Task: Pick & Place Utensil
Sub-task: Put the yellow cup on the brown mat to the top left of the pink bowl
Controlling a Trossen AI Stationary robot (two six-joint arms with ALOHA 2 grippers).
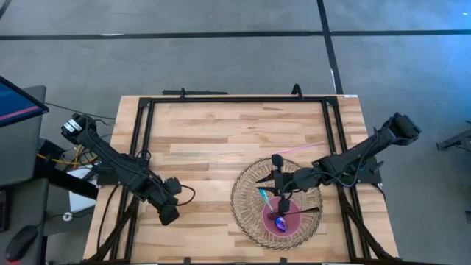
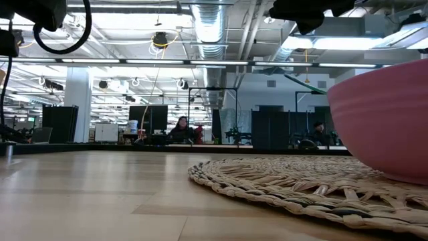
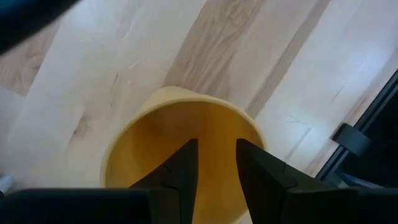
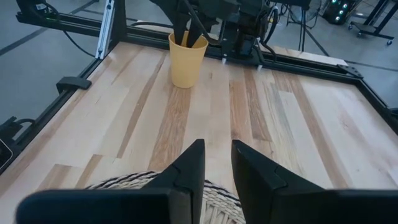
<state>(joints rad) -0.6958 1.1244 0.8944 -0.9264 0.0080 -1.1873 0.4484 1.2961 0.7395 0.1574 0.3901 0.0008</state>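
A yellow cup (image 4: pixel 188 62) stands upright on the wooden table near its left side. My left gripper (image 3: pixel 216 144) points steeply down over the cup's mouth (image 3: pixel 155 127), open, with nothing between its fingers. Seen from the right wrist view, its fingertips (image 4: pixel 186 34) reach into the cup; whether they touch the wall I cannot tell. A pink bowl (image 1: pixel 294 221) sits on a woven mat (image 1: pixel 246 191) and holds a purple spoon (image 1: pixel 280 221) with a teal handle and a dark fork. My right gripper (image 4: pixel 217 144) hovers over the mat's far part, open by a narrow gap and empty.
A pink utensil (image 1: pixel 298 149) lies on the table just beyond the mat. A black frame (image 1: pixel 235 99) runs around the tabletop. Bare wood (image 1: pixel 213 140) lies between the cup and the mat. People sit at desks (image 2: pixel 182 130) in the room behind.
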